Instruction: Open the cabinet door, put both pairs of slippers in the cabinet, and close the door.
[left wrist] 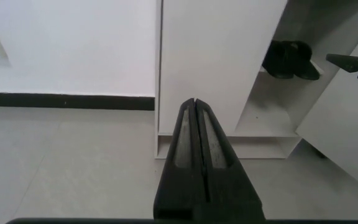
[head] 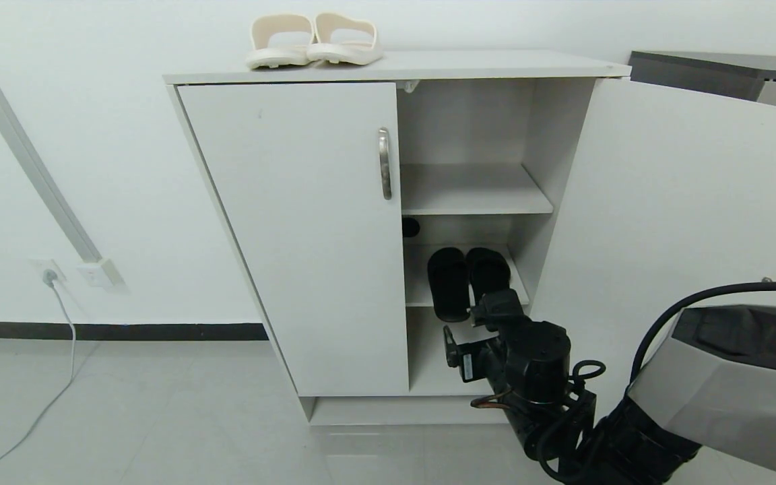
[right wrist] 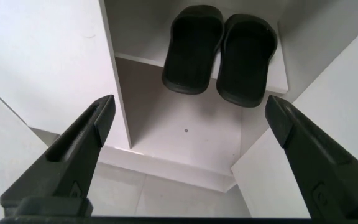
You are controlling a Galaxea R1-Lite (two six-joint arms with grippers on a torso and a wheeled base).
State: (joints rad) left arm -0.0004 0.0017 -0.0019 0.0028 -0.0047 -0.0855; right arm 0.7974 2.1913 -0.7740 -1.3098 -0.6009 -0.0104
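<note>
The white cabinet has its left door closed and its right door swung wide open. A black pair of slippers lies side by side on the lower shelf, heels hanging over its front edge. A cream pair of slippers rests on the cabinet top. My right gripper is open with nothing in it, just in front of and below the black pair. My left gripper is shut on nothing, low over the floor facing the closed door; the black slippers lie beyond it.
The closed door carries a metal handle. An upper shelf is bare. A wall socket with a white cable is at the left. Grey furniture stands behind the open door. Grey floor lies open at the left.
</note>
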